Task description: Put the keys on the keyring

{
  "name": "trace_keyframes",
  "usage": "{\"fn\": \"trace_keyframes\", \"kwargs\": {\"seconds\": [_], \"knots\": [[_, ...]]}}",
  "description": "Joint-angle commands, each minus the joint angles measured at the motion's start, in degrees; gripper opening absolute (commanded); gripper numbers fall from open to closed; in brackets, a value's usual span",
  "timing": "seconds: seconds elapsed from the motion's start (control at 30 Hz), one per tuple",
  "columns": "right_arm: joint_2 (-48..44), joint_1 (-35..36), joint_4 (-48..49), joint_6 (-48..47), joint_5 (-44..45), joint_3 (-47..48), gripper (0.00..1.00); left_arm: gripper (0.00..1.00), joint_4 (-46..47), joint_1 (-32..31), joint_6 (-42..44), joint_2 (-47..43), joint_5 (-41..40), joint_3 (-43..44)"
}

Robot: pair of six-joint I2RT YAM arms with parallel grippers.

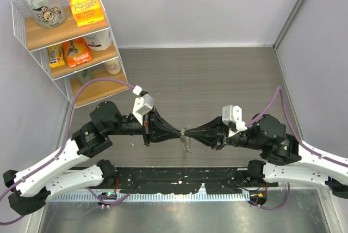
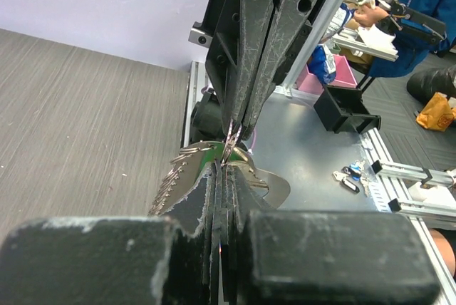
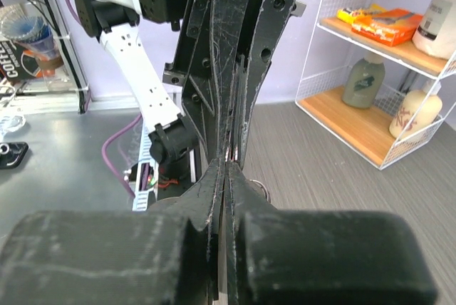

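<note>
My two grippers meet tip to tip above the table's near edge. The left gripper point(image 1: 179, 133) point(image 2: 222, 169) is shut on the keys point(image 2: 177, 175), a bunch of silver blades with a green head point(image 2: 208, 151) fanning out beside its fingertips. The right gripper point(image 1: 191, 133) point(image 3: 226, 171) is shut on the thin silvery keyring point(image 3: 263, 192), of which only a short arc shows by its jaws. In the top view the bunch point(image 1: 186, 141) hangs just below the meeting tips. The left wrist view has the right gripper's fingers point(image 2: 249, 41) coming down from above.
A white wire shelf point(image 1: 22, 37) point(image 3: 335, 123) with bottles and boxes stands at the back left. A metal bench point(image 1: 179, 211) runs along the near edge behind the arm bases. Another small bunch of keys point(image 2: 349, 177) lies on that metal surface.
</note>
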Motion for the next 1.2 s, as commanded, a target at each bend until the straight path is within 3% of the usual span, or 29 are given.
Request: {"fn": "trace_keyframes", "kwargs": {"seconds": [0.0,0.17,0.57,1.17], "knots": [[-1.5,0.4,15.3,0.4,0.6,-2.8,0.05,0.01,2.7,0.1,-0.3,-0.2,1.4,0.1],[-1.9,0.4,29.2,-1.8,-0.3,-10.0,0.05,0.02,4.1,0.1,-1.0,-0.1,2.7,0.0],[2.9,0.4,52.2,-7.9,-1.8,-19.6,0.05,0.05,7.3,0.0,-3.0,-1.4,3.6,-0.2],[2.9,0.4,46.6,-7.7,-2.4,-19.7,0.05,0.11,8.8,0.1,-3.9,-3.5,0.4,-0.5]]}}
